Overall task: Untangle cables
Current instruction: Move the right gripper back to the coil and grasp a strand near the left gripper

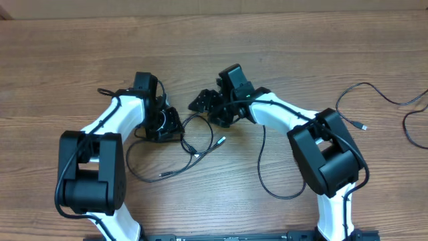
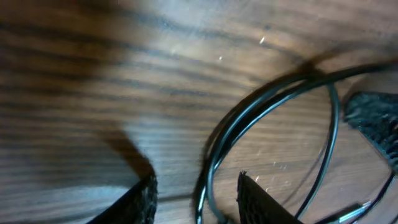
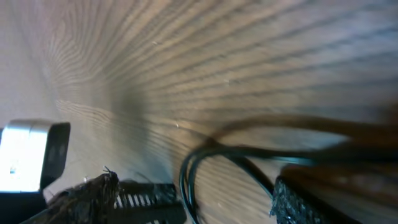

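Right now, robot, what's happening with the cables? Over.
Left gripper open around a cable loop. Right gripper open around loops too. Cables tangled mid-table, another cable apart at right. Nothing seen blocking.

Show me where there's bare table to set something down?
The far strip of table beyond both arms is bare, and so is the side left of the left arm. It is crowded between the arms, where the cables loop, and another cable lies far right.
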`<control>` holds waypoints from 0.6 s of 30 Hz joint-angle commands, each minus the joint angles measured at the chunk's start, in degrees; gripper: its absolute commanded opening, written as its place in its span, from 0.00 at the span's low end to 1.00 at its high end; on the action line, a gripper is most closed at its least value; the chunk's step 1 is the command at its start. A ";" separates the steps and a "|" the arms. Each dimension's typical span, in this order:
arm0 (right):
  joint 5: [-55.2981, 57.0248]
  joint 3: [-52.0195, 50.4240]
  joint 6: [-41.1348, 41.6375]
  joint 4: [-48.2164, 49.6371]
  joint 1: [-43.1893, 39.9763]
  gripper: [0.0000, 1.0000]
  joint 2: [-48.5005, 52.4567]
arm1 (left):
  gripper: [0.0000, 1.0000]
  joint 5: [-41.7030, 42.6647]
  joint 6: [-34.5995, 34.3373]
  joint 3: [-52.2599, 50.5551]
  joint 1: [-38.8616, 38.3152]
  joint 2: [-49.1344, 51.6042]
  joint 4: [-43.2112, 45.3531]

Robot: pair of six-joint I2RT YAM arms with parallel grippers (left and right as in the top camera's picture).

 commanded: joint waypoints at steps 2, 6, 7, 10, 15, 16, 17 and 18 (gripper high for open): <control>4.76 -0.26 5.07 0.94 1.20 0.76 3.17 | 0.30 -6.51 -4.76 -3.43 -2.82 0.98 2.03; 5.60 -0.28 9.97 2.34 1.90 0.72 4.83 | 0.24 -8.57 -4.74 -3.50 -3.56 0.98 2.29; 6.03 -0.28 10.91 3.10 2.16 0.71 5.51 | 0.24 -9.03 -4.74 -3.54 -3.56 0.98 2.54; 8.68 -0.28 12.35 3.93 2.78 0.67 6.21 | 0.20 -10.75 -4.70 -3.76 -3.58 0.98 3.04; 12.26 -0.31 13.27 3.91 3.13 0.58 6.36 | 0.13 -10.86 -4.00 -4.57 -3.82 0.98 3.15; 12.61 -0.31 13.66 3.91 3.21 0.57 6.36 | 0.12 -10.86 -3.61 -4.81 -3.93 0.98 3.19; 13.27 -0.31 14.32 3.91 3.34 0.57 6.36 | 0.11 -10.84 -3.26 -5.16 -3.98 0.98 3.37; 14.43 -0.31 14.91 3.89 3.56 0.56 6.36 | 0.11 -10.88 -3.13 -5.57 -4.04 0.98 3.45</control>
